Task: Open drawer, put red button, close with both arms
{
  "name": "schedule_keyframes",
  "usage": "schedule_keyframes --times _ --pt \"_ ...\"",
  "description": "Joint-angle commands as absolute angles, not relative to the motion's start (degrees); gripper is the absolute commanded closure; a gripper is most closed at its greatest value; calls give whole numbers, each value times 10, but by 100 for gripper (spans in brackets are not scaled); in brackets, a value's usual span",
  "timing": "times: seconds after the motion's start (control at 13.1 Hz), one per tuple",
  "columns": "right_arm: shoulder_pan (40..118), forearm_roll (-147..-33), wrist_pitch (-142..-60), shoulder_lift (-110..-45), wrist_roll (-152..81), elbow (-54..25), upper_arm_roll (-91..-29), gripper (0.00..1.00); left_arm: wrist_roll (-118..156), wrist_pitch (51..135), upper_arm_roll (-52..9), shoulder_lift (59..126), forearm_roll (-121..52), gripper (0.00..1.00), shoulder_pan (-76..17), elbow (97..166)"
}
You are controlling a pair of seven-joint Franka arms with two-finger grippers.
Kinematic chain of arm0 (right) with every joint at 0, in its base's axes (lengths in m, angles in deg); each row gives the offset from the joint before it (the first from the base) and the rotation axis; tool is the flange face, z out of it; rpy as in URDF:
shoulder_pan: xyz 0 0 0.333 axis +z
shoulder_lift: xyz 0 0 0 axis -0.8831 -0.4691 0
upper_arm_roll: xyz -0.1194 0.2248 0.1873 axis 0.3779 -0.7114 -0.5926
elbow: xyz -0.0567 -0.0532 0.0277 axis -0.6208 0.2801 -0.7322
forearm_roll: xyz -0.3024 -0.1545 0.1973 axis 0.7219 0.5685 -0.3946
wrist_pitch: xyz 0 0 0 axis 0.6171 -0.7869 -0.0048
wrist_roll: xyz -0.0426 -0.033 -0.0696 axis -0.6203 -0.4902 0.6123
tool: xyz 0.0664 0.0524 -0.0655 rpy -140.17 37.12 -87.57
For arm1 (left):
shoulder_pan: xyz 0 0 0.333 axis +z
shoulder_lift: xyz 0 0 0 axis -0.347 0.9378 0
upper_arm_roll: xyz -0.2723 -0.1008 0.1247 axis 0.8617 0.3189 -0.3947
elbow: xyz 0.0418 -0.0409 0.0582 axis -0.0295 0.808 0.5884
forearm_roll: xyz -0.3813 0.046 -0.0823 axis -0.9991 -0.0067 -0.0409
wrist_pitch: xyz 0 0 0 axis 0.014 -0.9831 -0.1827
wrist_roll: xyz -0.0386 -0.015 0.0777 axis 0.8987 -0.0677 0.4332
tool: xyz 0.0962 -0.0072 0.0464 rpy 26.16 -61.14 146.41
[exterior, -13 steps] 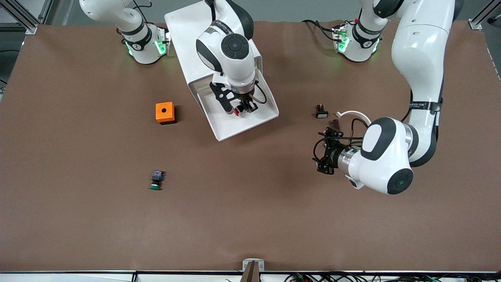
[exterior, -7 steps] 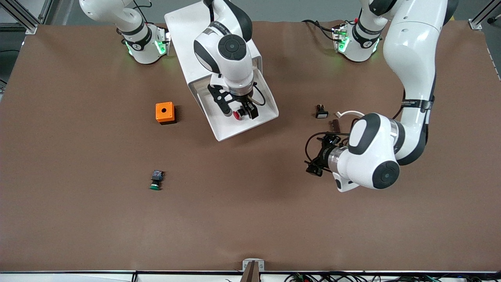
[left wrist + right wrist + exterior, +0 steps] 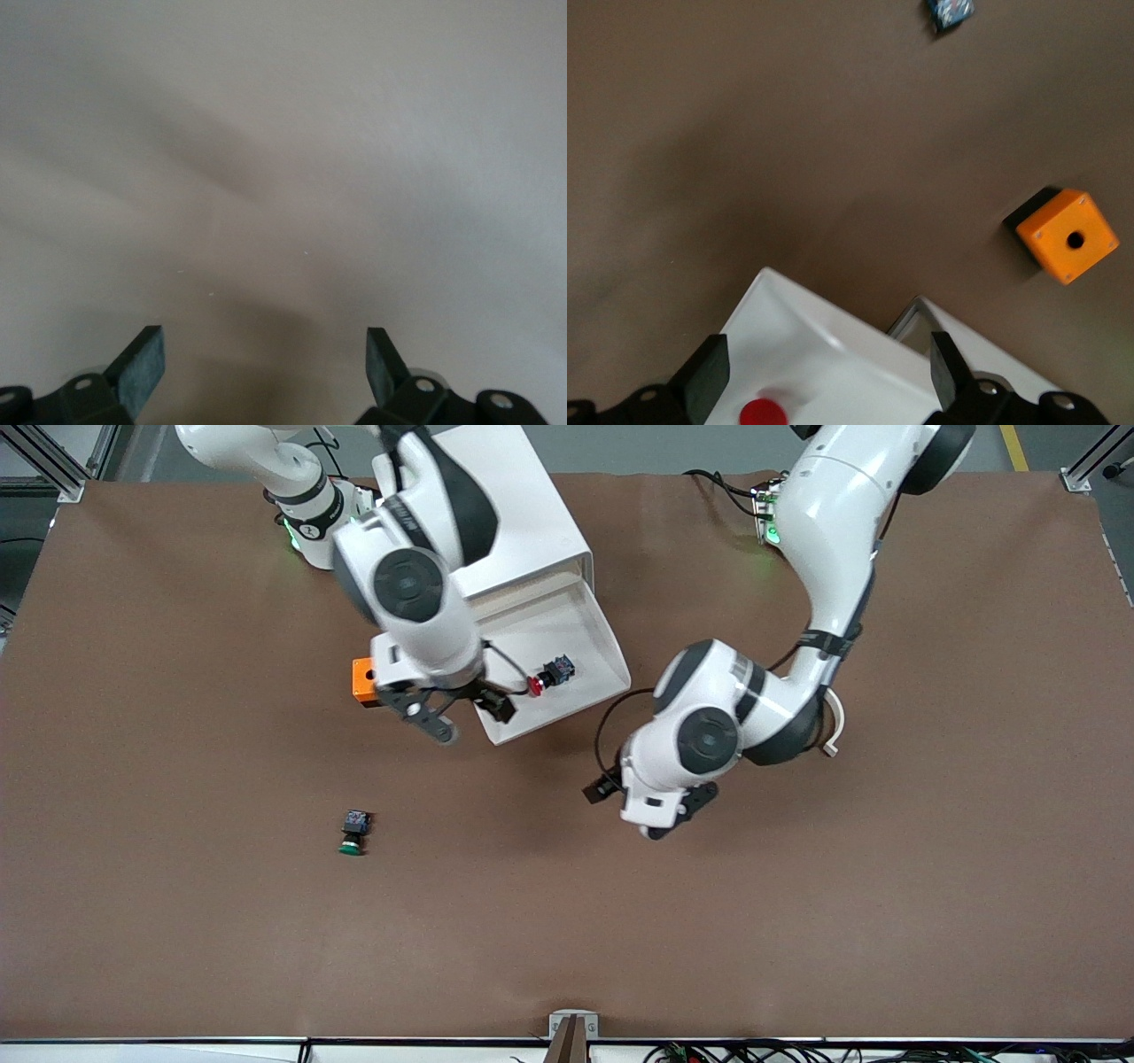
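red button now lies loose in the open drawer, red cap toward the drawer's side by the orange box, nothing touching it; half a second ago it was pinched in the right gripper over the tray. so the drop is done. the drawer sticks out of the white cabinet, not yet pushed in.

right gripper has let go and pulled up and away, now over the drawer's front corner at the right arm's end, beside the orange box; fingers spread wide, empty. the right wrist view shows the red cap low between its pads.

left gripper has swung in from the left arm's end of the table and hangs over bare table near the drawer front, fingers apart, empty.

green button sits untouched, nearer the front camera, well apart.

judgement: placing is finished; only the two-arm close is left, just the left arm looks to be lining up on the drawer front.
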State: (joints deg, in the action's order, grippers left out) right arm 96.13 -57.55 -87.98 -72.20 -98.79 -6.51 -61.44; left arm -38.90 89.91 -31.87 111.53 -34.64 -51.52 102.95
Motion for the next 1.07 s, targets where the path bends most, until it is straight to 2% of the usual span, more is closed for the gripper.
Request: schedule_keyframes --times 0.0,0.31,0.69,0.99 --pt "886 -520 -826 -691 -815 -67 -626 0 -378 922 -317 1130 -319 0 -553 1038" --pt "756 -512 -788 -656 -567 -67 -626 0 -404 949 -317 1115 -319 0 -592 1091" --pt "617 -520 -752 -631 -388 -60 -626 0 -450 949 -316 1102 -319 0 -651 1125" --pt "588 -512 -692 -635 -373 -4 -627 0 -500 949 -316 1103 -319 0 -706 1132"
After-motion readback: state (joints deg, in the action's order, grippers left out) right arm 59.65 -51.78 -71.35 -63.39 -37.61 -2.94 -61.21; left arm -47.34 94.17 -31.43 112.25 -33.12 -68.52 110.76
